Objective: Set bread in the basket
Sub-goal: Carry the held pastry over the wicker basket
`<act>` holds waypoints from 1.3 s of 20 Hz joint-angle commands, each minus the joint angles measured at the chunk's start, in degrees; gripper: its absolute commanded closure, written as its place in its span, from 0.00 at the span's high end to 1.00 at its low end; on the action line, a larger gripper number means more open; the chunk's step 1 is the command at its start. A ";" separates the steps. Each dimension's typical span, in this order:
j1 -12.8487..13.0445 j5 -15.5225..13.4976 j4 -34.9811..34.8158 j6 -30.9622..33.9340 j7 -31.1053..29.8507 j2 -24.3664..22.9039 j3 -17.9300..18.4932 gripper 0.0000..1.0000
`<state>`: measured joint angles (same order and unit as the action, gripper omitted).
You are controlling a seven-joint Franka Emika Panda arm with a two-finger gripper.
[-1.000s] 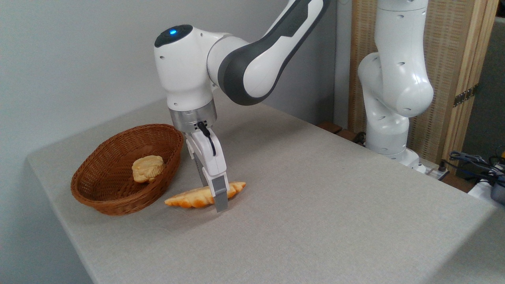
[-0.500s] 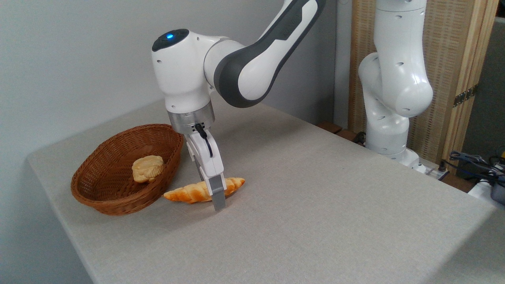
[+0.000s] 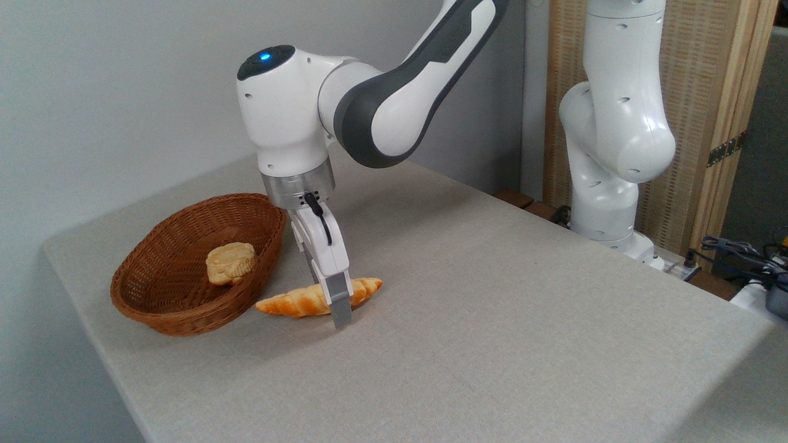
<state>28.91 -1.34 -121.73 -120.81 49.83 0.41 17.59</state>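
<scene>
We see the long golden-brown scalloped pastry bread [image 3: 301, 301] on the grey table [image 3: 492, 320] just right of the oval brown wicker basket [image 3: 178, 307], w/ our white two-finger gripper [image 3: 337, 307] clamped across it.

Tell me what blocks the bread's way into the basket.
Only the basket's own near rim, which the bread must clear. A small bun already lies inside. The gripper straddles the bread.
</scene>
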 commanded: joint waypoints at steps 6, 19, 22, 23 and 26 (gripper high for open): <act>0.18 -1.03 0.09 -1.00 1.32 0.47 0.52 0.21; -0.52 -5.07 11.43 6.38 0.36 -1.02 1.31 0.22; 0.09 -8.67 13.36 6.29 -1.48 -0.68 0.52 0.22; 0.18 -9.38 13.63 6.29 -1.93 -0.59 0.43 0.23; 0.18 -14.46 14.07 5.59 -2.28 0.03 -2.20 0.27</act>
<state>28.67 -10.72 -109.44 -115.70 48.86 -0.79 17.46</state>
